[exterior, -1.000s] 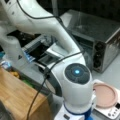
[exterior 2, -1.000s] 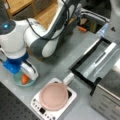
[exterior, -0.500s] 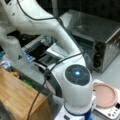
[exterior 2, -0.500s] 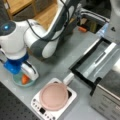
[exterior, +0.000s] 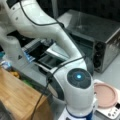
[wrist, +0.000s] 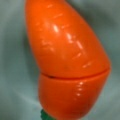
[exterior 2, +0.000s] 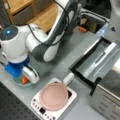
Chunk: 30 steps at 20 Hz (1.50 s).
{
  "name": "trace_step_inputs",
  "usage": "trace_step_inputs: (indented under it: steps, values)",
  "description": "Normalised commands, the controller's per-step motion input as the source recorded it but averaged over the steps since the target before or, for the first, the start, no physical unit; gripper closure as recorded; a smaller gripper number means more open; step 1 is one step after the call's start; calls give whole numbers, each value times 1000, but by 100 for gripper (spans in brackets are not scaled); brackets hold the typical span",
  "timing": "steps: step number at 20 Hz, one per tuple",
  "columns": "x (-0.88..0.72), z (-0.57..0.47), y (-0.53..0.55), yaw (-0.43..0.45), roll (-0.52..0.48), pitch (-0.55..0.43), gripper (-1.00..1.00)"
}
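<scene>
An orange toy carrot (wrist: 67, 60) with a green stub fills the wrist view, lying on a pale teal surface (wrist: 12, 75). In a front view the gripper (exterior 2: 26, 76) hangs low over a small teal dish (exterior 2: 17, 83) at the left. The carrot (exterior 2: 24, 80) shows between its white fingers (exterior 2: 32, 74), below the blue wrist part. No fingers show in the wrist view. In the opposite front view the gripper does not show; only the arm's white joint with a blue light (exterior: 78, 80) is visible.
A pink pan (exterior 2: 53, 96) with a white handle sits on a white cooker (exterior 2: 42, 110), right of the dish; it also appears as the pink pan (exterior: 106, 95). A toaster oven (exterior: 100, 37) stands with its door (exterior 2: 97, 60) open. A wooden cabinet (exterior: 17, 97) is nearby.
The arm's white joint and the gripper have shifted slightly toward a front view's bottom. The pan, cooker and oven have not moved.
</scene>
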Motion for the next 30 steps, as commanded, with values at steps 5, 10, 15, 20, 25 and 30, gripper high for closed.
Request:
trace_step_inputs:
  steps: [5, 10, 15, 20, 25, 30]
  values:
    - [230, -75, 176, -46, -115, 47, -100]
    - [247, -132, 145, -17, -82, 69, -100]
    - [260, -170, 124, 3, -45, 87, -100]
    - [262, -165, 87, 26, -20, 97, -100]
    - [244, -171, 37, 62, 26, 105, -100]
    - [229, -184, -7, 66, 30, 99, -100]
